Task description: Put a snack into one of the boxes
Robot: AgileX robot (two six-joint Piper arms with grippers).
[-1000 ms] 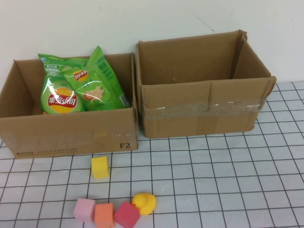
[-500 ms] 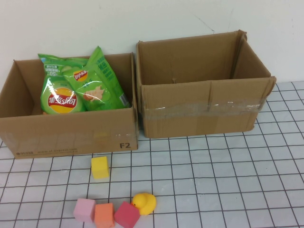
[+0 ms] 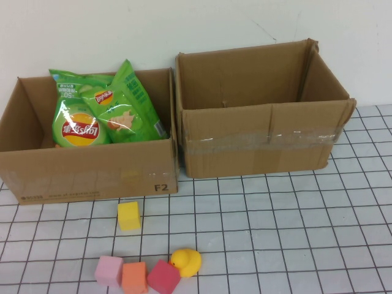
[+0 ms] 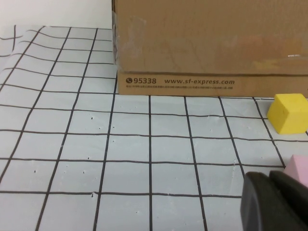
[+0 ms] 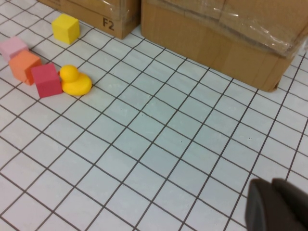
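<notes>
With both snack bags (image 3: 101, 113) already in the left box (image 3: 92, 174), the left gripper (image 4: 274, 202) and right gripper (image 5: 279, 204) sit low in frame, fingers closed on nothing, so nothing remains but to stay parked.

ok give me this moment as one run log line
left gripper: shut, low near pink cube | right gripper: shut, above table | chip bags: in left box | right box: no snack seen

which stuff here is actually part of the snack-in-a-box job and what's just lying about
Part of the job:
- two green chip bags, already in the left box
- right box
- left gripper, shut, low over the table near the pink cube
- right gripper, shut, over bare table

Lying about:
- yellow cube
- pink cube, orange cube, red cube
- rubber duck
</notes>
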